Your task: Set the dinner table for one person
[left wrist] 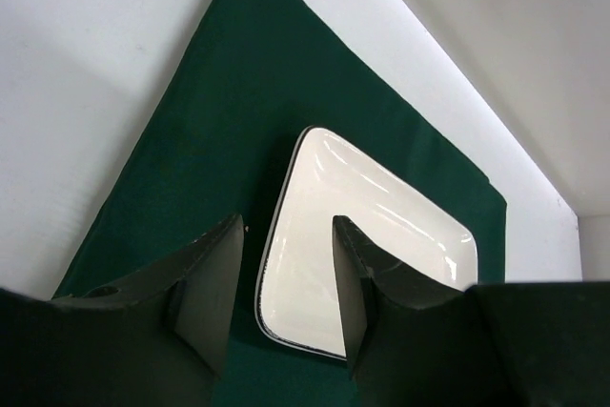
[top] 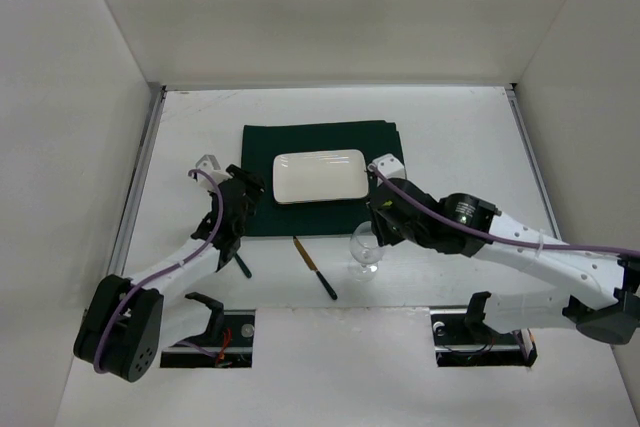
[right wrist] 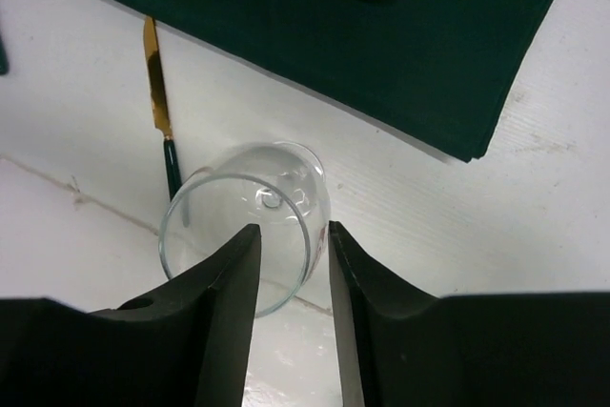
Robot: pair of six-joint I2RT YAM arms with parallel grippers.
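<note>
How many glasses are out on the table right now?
1. The glass stands on the table near the mat, right of the knife; none seems hidden.

Glass (top: 366,250) and knife (top: 314,268) crowd the near strip (far dinner table (top: 450,117) lies open).

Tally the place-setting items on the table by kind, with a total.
Green mat: 1
White plate: 1
Wine glass: 1
Knife: 1
Dark-handled utensil, half hidden, kind unclear: 1
Total: 5
</note>
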